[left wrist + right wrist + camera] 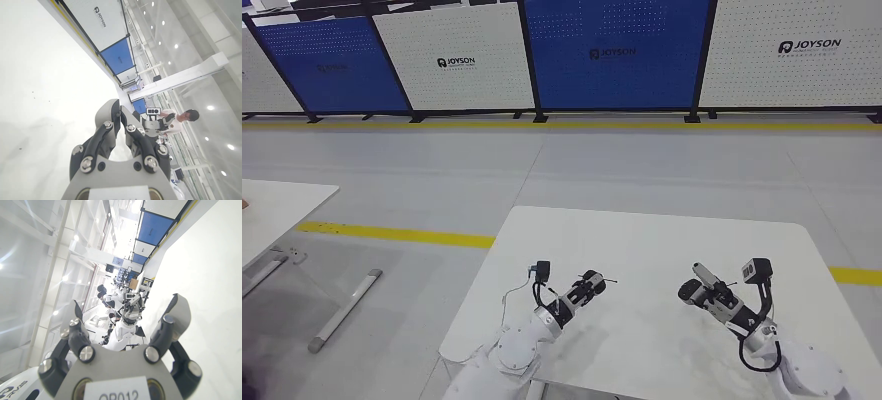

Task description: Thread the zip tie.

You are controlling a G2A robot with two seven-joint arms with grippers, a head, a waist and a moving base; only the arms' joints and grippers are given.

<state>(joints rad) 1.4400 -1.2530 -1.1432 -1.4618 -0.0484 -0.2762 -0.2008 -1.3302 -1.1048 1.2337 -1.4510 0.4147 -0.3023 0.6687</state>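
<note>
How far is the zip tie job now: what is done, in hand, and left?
Done: the left gripper is shut on a thin dark strip, seemingly the zip tie, above the table. In hand: the right gripper is open and empty, apart from the left one. Left: the threading itself; no closed loop is visible.

The white counter [662,240], rounded at its corners, stands on a grey floor [542,170] crossed by a yellow line [392,234], and a few small dark specks [34,98] lie scattered on its surface.

White table [662,240], grey-black left pincer [120,109].
</note>
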